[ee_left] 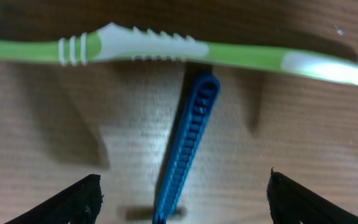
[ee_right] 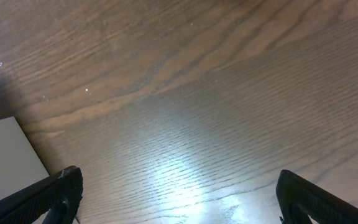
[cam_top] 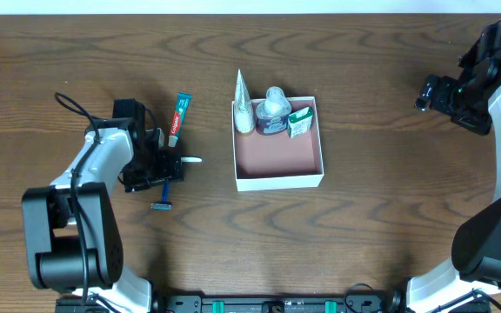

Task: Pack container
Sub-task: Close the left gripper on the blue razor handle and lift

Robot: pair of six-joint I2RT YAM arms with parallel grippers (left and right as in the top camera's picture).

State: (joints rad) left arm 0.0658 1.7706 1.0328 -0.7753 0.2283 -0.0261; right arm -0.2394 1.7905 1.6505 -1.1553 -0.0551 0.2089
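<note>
Container [cam_top: 278, 182] sits on the table [cam_top: 372, 217] between my two pincers, off to the right of my left pincer [cam_top: 167, 165] and closer to it than to my right pincer [cam_top: 437, 91], which hangs well out past its other side. Packed along its far wall so far: a white cone-shaped tube [cam_top: 243, 103] poking over the far-left corner, a bottle [cam_top: 273, 111] next to it, and a little green pack [cam_top: 300, 122]. The half nearer me is just bare reddish-brown bottom. Left pincer is spread wide, low over the wood, gripping nothing. A blue razor [ee_left: 191, 124] runs lengthwise down the gap between the fingers [ee_left: 73, 202], clear of both. A green toothbrush [ee_left: 241, 56] lies crosswise just ahead of the tips; the razor's end reaches it, can't tell if they touch. A toothpaste tube [cam_top: 179, 116] lies just beyond that pincer, on the container side. Right pincer is also wide, nothing in it, only wood grain under it.
</note>
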